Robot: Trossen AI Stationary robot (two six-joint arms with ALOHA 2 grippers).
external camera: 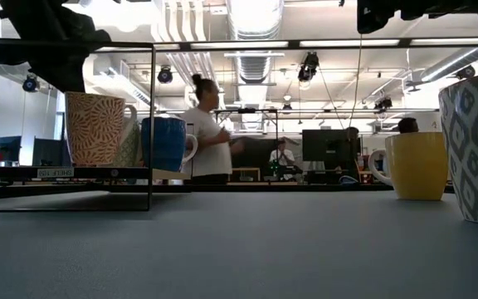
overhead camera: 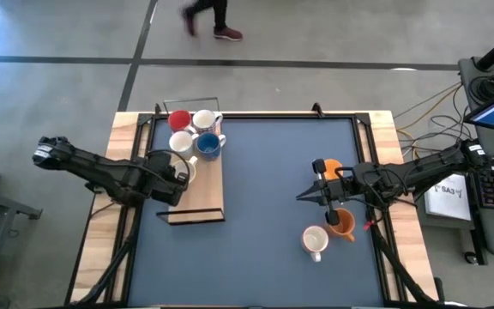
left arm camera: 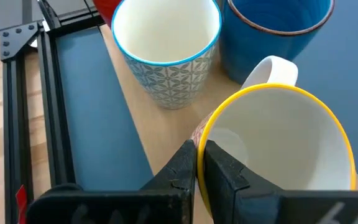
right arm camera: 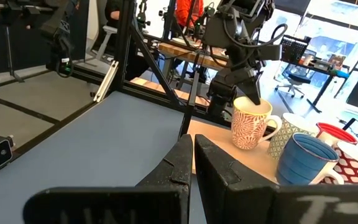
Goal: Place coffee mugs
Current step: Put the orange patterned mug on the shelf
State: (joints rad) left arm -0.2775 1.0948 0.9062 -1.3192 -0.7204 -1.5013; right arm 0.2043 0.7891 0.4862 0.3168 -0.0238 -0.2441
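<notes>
A cream mug with a red leaf pattern and a yellow rim (left arm camera: pixel 278 124) stands on the wooden board (overhead camera: pixel 202 202) at the table's left, under my left gripper (overhead camera: pixel 183 171), which is shut on it. Behind it on the board stand a red mug (overhead camera: pixel 179 118), two white mugs (overhead camera: pixel 205 120) and a blue mug (overhead camera: pixel 208 146). Two orange mugs (overhead camera: pixel 328 167) (overhead camera: pixel 343 223) and a white one (overhead camera: pixel 314 241) stand on the blue mat at the right. My right gripper (overhead camera: pixel 300 196) hovers shut between them, touching nothing. My left gripper pinches the patterned mug's rim (left arm camera: pixel 201 134) on the side away from its handle (left arm camera: pixel 272 65), with one finger (left arm camera: pixel 224 177) inside the cup and the other (left arm camera: pixel 180 168) outside. The fingers slant down from above and from the table's left. The mug stands upright with its base on the board (right arm camera: pixel 247 147).
A thin black wire frame (external camera: pixel 151 124) stands around the board's mugs. Black rails (overhead camera: pixel 363 142) border the blue mat (overhead camera: pixel 264 180), which is bare across its middle. A person (external camera: pixel 207 133) stands in the room beyond the table, and someone's legs (overhead camera: pixel 208 17) pass the far side.
</notes>
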